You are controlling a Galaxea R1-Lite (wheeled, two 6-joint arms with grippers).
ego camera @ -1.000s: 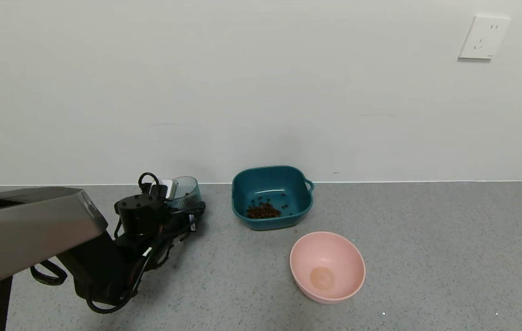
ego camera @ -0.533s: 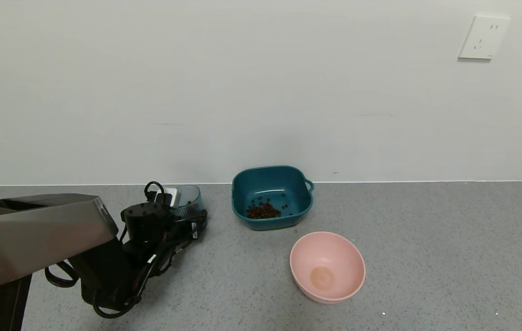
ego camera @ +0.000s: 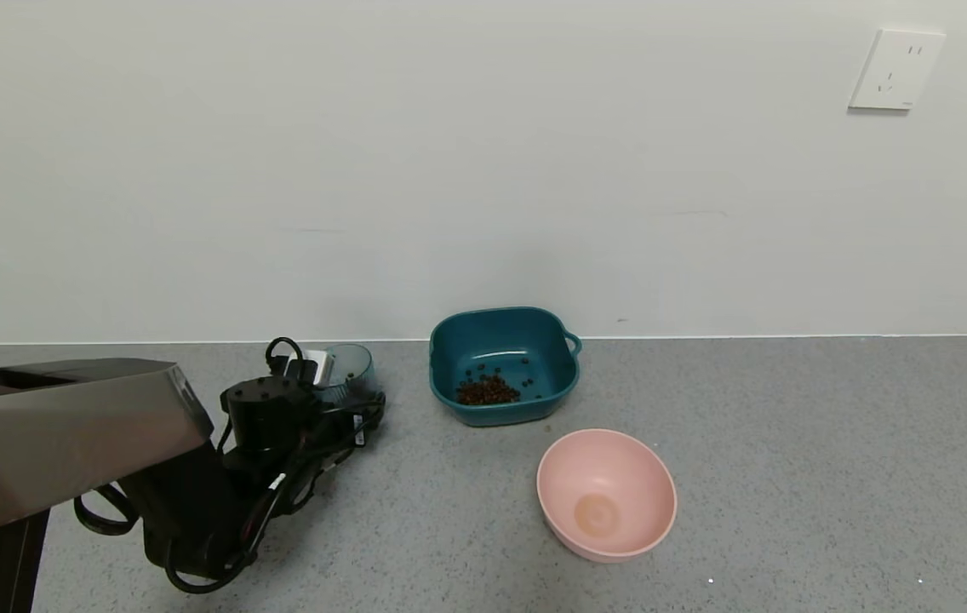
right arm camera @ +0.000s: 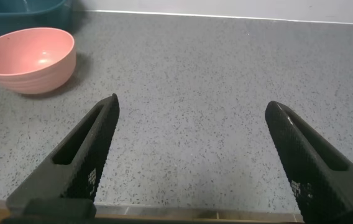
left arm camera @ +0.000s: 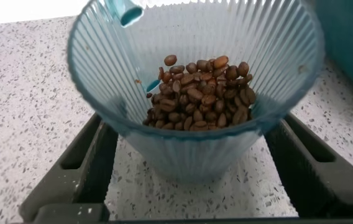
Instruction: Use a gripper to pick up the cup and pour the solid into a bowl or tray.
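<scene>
The ribbed blue-grey cup [ego camera: 350,361] stands on the grey counter left of the teal basin [ego camera: 504,317]. In the left wrist view the cup [left arm camera: 189,155] holds a heap of brown beans [left arm camera: 198,93]. My left gripper [ego camera: 346,385] is open, with the cup between its fingers [left arm camera: 86,165] and gaps beside the cup's lower wall. More beans [ego camera: 488,391] lie in the basin. My right gripper [right arm camera: 192,112] is open and empty above bare counter; it does not show in the head view.
A round pink bowl [ego camera: 607,494] sits in front of the basin, to its right; it also shows in the right wrist view [right arm camera: 27,59]. The wall runs close behind cup and basin. A corner of the basin [left arm camera: 350,43] lies beside the cup.
The cup has come down from a raised position to the counter. The left arm has dropped with it and drawn back a little.
</scene>
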